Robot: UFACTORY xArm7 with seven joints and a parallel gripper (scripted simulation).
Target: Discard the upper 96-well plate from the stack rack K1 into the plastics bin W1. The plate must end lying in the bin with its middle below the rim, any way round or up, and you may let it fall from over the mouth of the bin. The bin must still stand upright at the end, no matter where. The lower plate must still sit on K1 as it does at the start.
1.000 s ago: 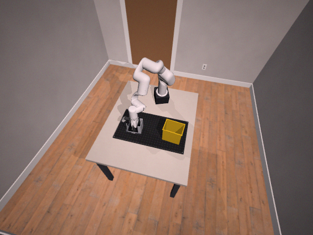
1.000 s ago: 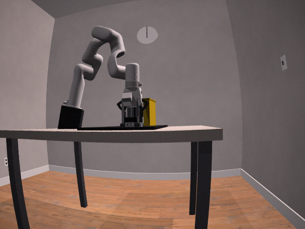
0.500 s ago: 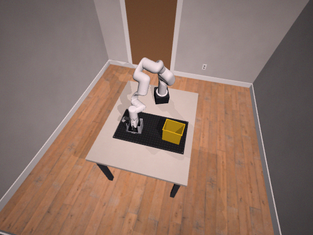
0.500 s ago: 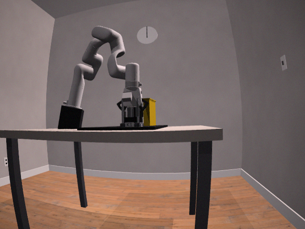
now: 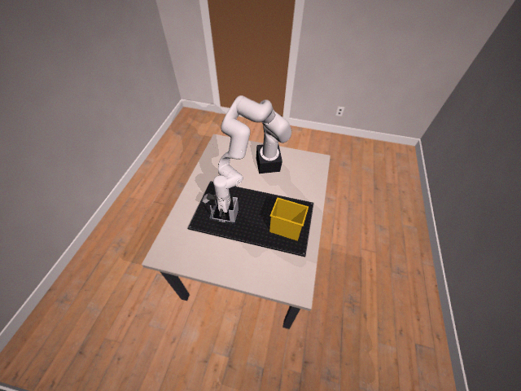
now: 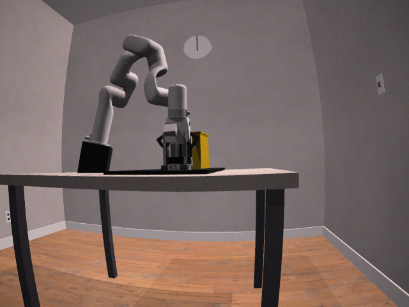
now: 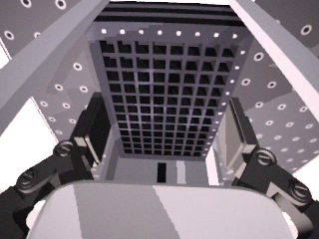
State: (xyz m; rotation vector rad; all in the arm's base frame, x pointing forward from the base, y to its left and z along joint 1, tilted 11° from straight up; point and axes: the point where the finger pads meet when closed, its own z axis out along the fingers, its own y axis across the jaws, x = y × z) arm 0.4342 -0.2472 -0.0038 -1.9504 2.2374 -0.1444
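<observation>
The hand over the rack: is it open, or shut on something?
Shut on the upper plate: in the wrist view the hand has one finger against each long side.

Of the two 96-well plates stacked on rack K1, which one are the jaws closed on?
The upper dark gridded 96-well plate: the gripper has its jaws shut on that plate's two long sides inside the grey stack rack K1. The lower plate is hidden beneath it.

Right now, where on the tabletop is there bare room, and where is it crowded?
Bare: the table's front strip before the black mat, and mat between rack K1 and yellow bin. Crowded: K1, where the gripper clamps the upper plate.
</observation>
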